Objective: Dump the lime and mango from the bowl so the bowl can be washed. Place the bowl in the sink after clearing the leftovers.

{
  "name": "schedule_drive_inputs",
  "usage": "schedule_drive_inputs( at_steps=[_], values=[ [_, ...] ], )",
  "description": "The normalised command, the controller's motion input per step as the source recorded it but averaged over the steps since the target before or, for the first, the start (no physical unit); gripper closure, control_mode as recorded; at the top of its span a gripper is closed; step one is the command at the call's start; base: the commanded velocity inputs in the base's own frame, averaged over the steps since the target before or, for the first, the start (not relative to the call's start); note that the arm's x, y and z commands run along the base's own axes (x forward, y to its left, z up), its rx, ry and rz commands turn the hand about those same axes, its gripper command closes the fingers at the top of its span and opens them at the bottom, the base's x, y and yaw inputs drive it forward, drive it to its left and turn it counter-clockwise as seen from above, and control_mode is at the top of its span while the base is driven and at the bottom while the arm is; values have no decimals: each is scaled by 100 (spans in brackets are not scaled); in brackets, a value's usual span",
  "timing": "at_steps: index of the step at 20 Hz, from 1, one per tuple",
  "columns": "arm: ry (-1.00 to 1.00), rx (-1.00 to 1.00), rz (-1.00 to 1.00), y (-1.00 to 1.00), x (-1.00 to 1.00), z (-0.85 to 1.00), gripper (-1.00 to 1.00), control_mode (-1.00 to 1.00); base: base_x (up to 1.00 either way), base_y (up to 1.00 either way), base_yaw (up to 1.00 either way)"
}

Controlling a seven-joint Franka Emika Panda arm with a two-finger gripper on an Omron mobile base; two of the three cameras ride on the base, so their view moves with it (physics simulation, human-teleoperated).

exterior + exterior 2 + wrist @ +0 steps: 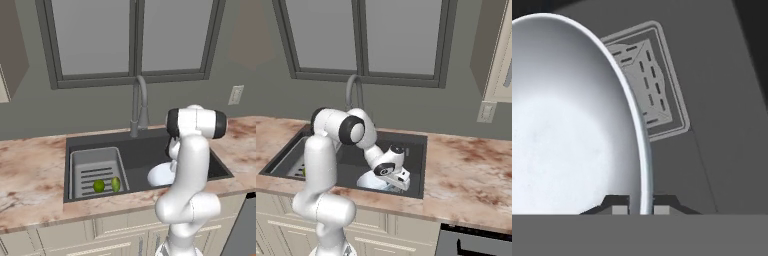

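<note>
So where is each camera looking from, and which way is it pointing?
Left base view: behind the arm on its left, facing the sink; the white arm rises at lower right.
Right base view: behind on its right, same sink; the arm rises at lower left, reaching the bowl.
Hand view: on the hand, looking along the end effector, fingertips pinching the bowl's rim.
The base views share sink, faucet and window.

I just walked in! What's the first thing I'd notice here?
The big white arm bending down into the sink, its gripper pinching the rim of an empty bowl. Then the lime and mango, side by side in the sink's tray.
</note>
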Motion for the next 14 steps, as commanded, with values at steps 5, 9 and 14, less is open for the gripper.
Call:
schedule_drive_inputs(
  at_steps=[5,9,14],
  values=[
    [0,-1,-4,0,11,-3,-100,-100,0,0,0],
    [-7,0,-13,0,0,65,-100,-100,0,0,0],
    [-15,0,-11,0,-4,100,-100,-100,0,0,0]
  ],
)
